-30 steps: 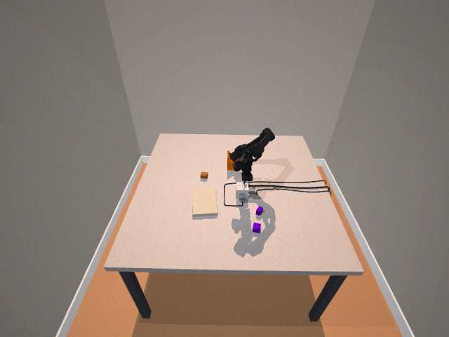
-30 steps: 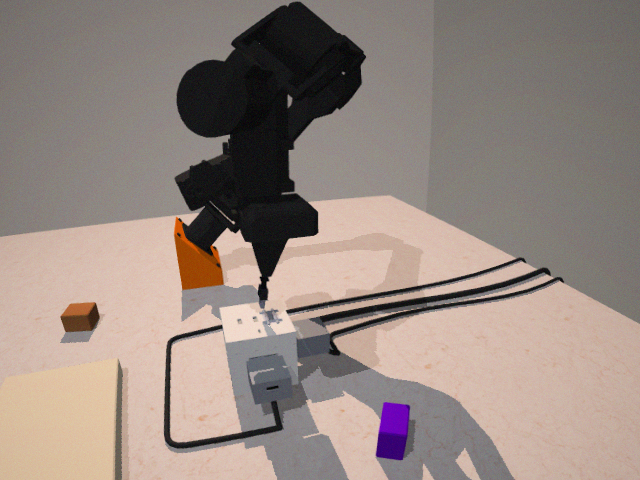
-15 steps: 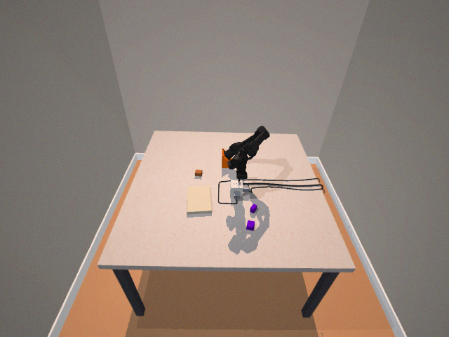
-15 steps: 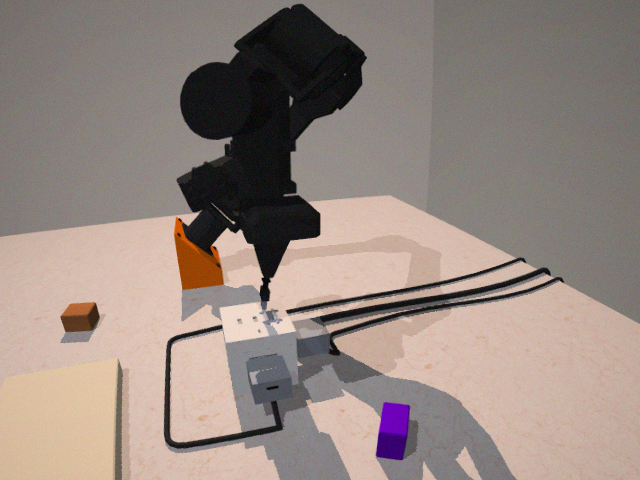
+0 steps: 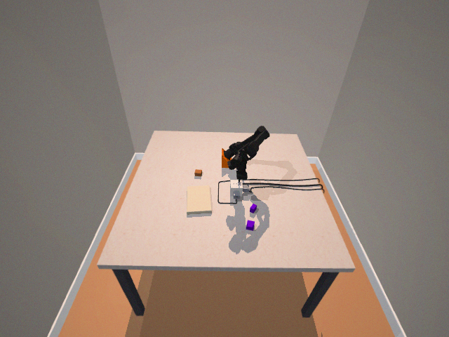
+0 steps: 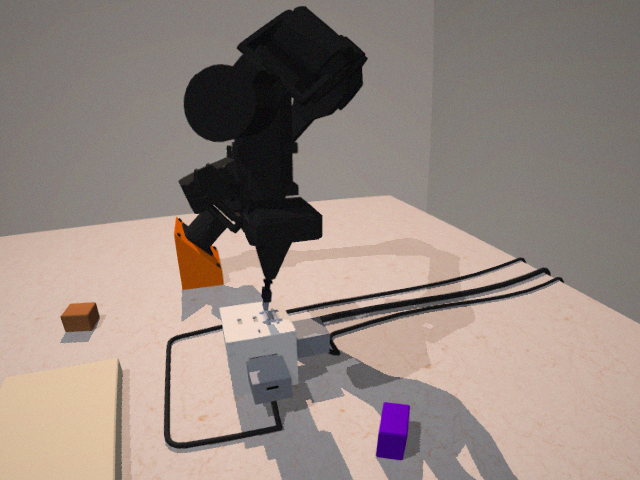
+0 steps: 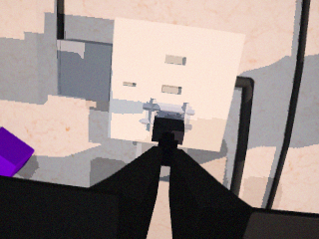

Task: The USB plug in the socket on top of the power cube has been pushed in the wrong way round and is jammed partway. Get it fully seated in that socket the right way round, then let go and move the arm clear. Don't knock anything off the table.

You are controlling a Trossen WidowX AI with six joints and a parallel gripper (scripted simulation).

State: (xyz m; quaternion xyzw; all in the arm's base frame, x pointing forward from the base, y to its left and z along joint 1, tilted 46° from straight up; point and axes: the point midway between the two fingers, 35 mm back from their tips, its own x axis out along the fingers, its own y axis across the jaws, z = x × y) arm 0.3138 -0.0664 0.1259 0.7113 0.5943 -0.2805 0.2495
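The white power cube point(image 5: 236, 186) point(image 6: 258, 334) point(image 7: 209, 65) stands on the table, with several slots in its top. A clear, pale guide frame point(image 7: 151, 119) surrounds the socket area nearest the arm. My gripper point(image 6: 267, 281) point(image 7: 165, 156) is shut on the black USB plug point(image 6: 266, 293) point(image 7: 168, 128), which stands roughly upright over that area. In the exterior view, a short length of its silvery metal end shows between the black body and the cube top. The plug and fingers hide the socket opening, so which way round it is and whether its tip is inside cannot be told.
Grey plugs point(image 6: 269, 377) point(image 7: 85, 70) sit on the cube's sides. A black cable point(image 6: 168, 387) loops left; others point(image 6: 434, 298) run right. Purple blocks point(image 5: 252, 208) point(image 5: 250, 225), a cream slab point(image 5: 198, 199) and a brown block point(image 5: 198, 173) lie around. An orange bracket point(image 6: 199, 266) stands behind.
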